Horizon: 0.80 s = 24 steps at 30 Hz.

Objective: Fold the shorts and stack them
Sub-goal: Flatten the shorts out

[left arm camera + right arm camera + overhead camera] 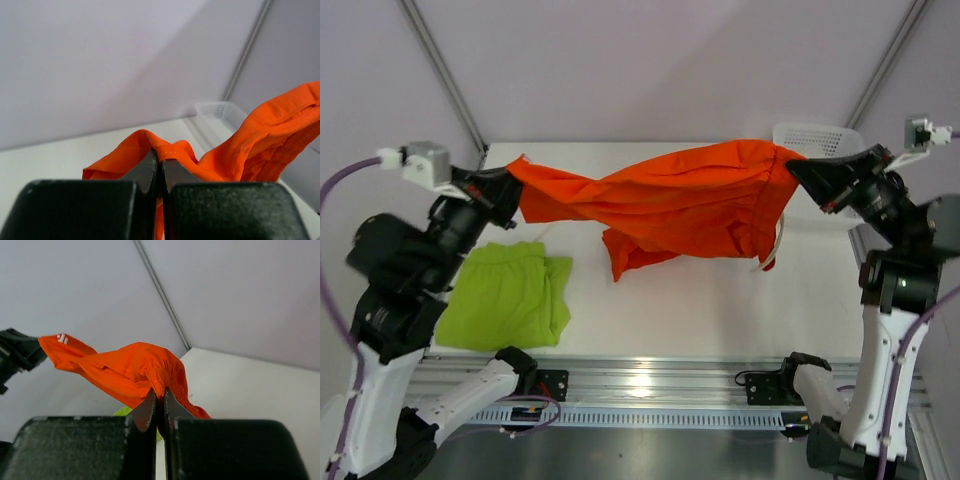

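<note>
Holding the orange-red shorts [670, 205], a creased, sagging sheet, stretched above the table's [720, 320] back edge, I have left gripper [512, 195] and right gripper [790, 168] raised, each pinched tight on an end, lime green shorts [510, 295] lying folded near the front-left corner.

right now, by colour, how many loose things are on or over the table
orange shorts: 1
green shorts: 1
white basket: 1
total: 3
</note>
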### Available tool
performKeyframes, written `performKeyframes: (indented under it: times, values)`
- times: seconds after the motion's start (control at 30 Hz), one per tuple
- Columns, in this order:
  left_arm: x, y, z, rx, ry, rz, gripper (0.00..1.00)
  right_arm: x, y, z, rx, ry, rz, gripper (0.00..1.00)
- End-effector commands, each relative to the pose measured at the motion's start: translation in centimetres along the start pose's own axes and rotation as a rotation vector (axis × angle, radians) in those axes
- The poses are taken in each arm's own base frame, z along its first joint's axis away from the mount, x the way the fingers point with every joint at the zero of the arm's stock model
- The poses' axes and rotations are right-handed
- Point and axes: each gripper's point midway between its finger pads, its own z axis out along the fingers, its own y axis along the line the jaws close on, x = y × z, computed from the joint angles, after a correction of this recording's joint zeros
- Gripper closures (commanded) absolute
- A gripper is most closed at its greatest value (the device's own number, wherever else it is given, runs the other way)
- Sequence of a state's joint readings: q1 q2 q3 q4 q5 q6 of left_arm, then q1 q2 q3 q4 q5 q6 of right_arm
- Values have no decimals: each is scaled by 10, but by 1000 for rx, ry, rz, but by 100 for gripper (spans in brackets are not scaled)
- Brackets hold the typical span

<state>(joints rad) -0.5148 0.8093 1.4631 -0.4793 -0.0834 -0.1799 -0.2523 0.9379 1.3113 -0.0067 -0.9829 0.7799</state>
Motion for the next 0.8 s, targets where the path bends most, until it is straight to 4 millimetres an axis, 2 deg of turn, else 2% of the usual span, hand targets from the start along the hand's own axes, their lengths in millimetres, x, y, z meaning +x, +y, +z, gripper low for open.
performKeyframes:
  times: [0.0,0.07,0.1,0.13,0.17,0.2,0.23,0.27,0.4,0.47,0.5,0.53,0.57,0.6,0.63,0.67,0.7,0.73,0.77]
  values:
    - [-67,-27,-47,147,-188,44,100,-21,76,-26,-110,-114,-276,100]
    - [-93,-35,-72,194,-280,55,100,-24,108,-34,-183,-127,-343,100]
    - [-99,-40,-79,218,-304,55,100,-26,119,-37,-203,-137,-363,100]
    - [-110,-52,-92,290,-353,65,100,-31,128,-40,-206,-163,-383,100]
    - [-115,-59,-99,331,-377,68,100,-34,138,-44,-212,-182,-422,100]
    - [-118,-65,-103,367,-393,62,100,-39,162,-54,-233,-212,-483,100]
    - [-121,-72,-110,410,-410,66,100,-41,168,-57,-219,-219,-483,100]
    - [-127,-75,-115,425,-434,68,100,-47,190,-66,-230,-247,-552,100]
    - [-134,-75,-123,429,-460,72,100,-44,214,-82,-236,-248,-554,100]
    - [-136,-73,-121,412,-468,70,100,-46,213,-84,-218,-261,-536,100]
    - [-130,-72,-112,405,-451,69,100,-45,207,-82,-193,-248,-506,100]
    - [-127,-68,-104,382,-437,64,100,-47,192,-72,-170,-218,-466,100]
    - [-122,-57,-90,310,-411,38,100,-45,178,-64,-152,-185,-422,100]
    - [-103,-48,-62,253,-332,22,100,-38,157,-55,-114,-131,-346,100]
    - [-83,-38,-41,198,-268,6,100,-29,122,-38,-75,-70,-253,100]
    - [-69,-32,-26,165,-220,-10,100,-19,100,-31,-44,-33,-190,100]
    - [-44,-24,-3,117,-143,-21,100,-10,79,-25,-12,-14,-130,100]
    - [-7,-12,14,58,-59,-33,100,16,35,-15,52,38,-21,100]
    - [10,-6,24,27,-22,-60,100,29,13,-11,90,57,34,100]
